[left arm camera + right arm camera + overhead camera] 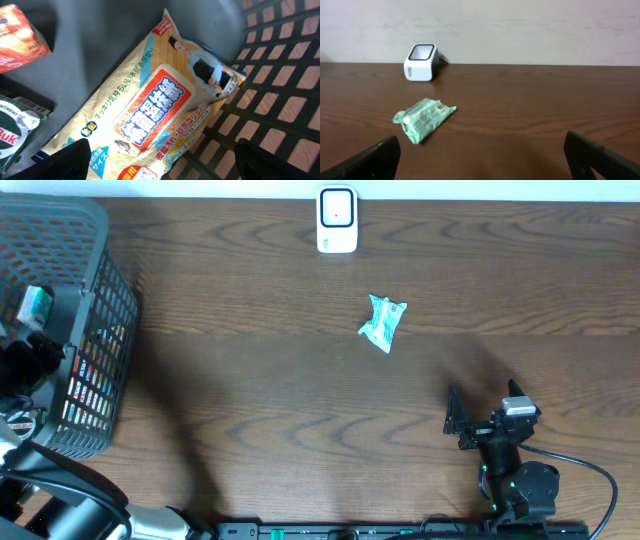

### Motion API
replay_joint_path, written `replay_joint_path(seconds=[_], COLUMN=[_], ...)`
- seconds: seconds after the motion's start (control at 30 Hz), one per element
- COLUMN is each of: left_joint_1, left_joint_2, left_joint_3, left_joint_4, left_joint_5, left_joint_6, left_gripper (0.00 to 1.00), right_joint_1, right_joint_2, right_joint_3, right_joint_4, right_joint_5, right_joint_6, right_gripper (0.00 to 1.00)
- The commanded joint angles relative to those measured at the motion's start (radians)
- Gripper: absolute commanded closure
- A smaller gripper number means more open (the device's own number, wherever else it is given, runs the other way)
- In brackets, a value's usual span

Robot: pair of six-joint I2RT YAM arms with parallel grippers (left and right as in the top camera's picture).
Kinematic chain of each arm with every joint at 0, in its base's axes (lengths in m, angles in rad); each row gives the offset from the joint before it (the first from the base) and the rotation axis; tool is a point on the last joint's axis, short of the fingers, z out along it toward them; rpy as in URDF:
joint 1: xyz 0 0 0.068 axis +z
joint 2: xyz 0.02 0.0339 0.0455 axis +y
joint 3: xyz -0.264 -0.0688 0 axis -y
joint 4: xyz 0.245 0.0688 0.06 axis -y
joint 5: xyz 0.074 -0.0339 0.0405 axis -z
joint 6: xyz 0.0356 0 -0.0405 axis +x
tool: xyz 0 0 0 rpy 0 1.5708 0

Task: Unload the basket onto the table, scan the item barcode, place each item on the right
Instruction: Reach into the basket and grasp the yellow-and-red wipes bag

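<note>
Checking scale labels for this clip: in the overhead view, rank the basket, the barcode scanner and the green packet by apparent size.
1. Grey mesh basket, by far the largest, though cut off by the frame.
2-3. White barcode scanner and green packet: too alike to rank.

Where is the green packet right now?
Overhead view: the green packet lies on the table, right of centre, nearest the white scanner at the far edge.

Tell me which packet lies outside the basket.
The small green packet, alone on the table near the white scanner; the yellow pack and orange pack lie inside the grey basket.
</note>
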Motion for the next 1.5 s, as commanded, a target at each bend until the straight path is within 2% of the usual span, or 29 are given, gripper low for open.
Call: replay_joint_path(seconds=[0.0,0.1,0.23,0.37,0.53,0.67,0.77,0.9,0.97,1.03,1.23,1.47], left_joint_1=[-0.006,-0.012,-0.014,-0.014,-0.017,-0.034,-0.053,-0.053,-0.052,-0.052,-0.052,-0.052], left_joint_2=[0.03,0.039,0.049,0.053,0.083,0.121,0.157,0.165,0.165,0.165,0.164,0.146], left_joint_3=[-0.053,-0.093,-0.114,-0.144,-0.166,-0.18,-0.185,-0.185,-0.185,-0.185,-0.172,-0.108], left_joint_4=[0.002,0.021,0.024,0.032,0.025,0.024,0.046,0.093,0.124,0.142,0.188,0.189], left_joint_5=[0.012,-0.001,-0.097,-0.096,-0.028,-0.035,-0.165,-0.241,-0.277,-0.284,-0.284,-0.283], left_joint_6=[0.095,0.128,0.131,0.205,0.268,0.303,0.308,0.28,0.243,0.24,0.154,-0.015], left_gripper=[0.09,0.09,0.1,0.1,0.01,0.05,0.05,0.1,0.27,0.52,0.91,0.93], right_joint_1=[0.008,0.008,0.008,0.008,0.008,0.008,0.008,0.008,0.008,0.008,0.008,0.008], right_joint_2=[-0.003,-0.003,-0.003,-0.003,-0.003,-0.003,-0.003,-0.003,-0.003,-0.003,-0.003,-0.003], right_joint_3=[-0.002,-0.002,-0.002,-0.002,-0.002,-0.002,-0.002,-0.002,-0.002,-0.002,-0.002,-0.002], right_joint_4=[-0.004,-0.004,-0.004,-0.004,-0.004,-0.004,-0.004,-0.004,-0.004,-0.004,-0.004,-0.004], right_joint_5=[0.008,0.008,0.008,0.008,0.008,0.008,0.008,0.008,0.008,0.008,0.008,0.008], right_joint_6=[-0.015,-0.015,-0.015,-0.015,-0.015,-0.015,-0.015,-0.015,-0.015,-0.015,-0.015,-0.015], right_gripper=[0.01,0.01,0.01,0.01,0.01,0.01,0.01,0.01,0.01,0.01,0.01,0.01])
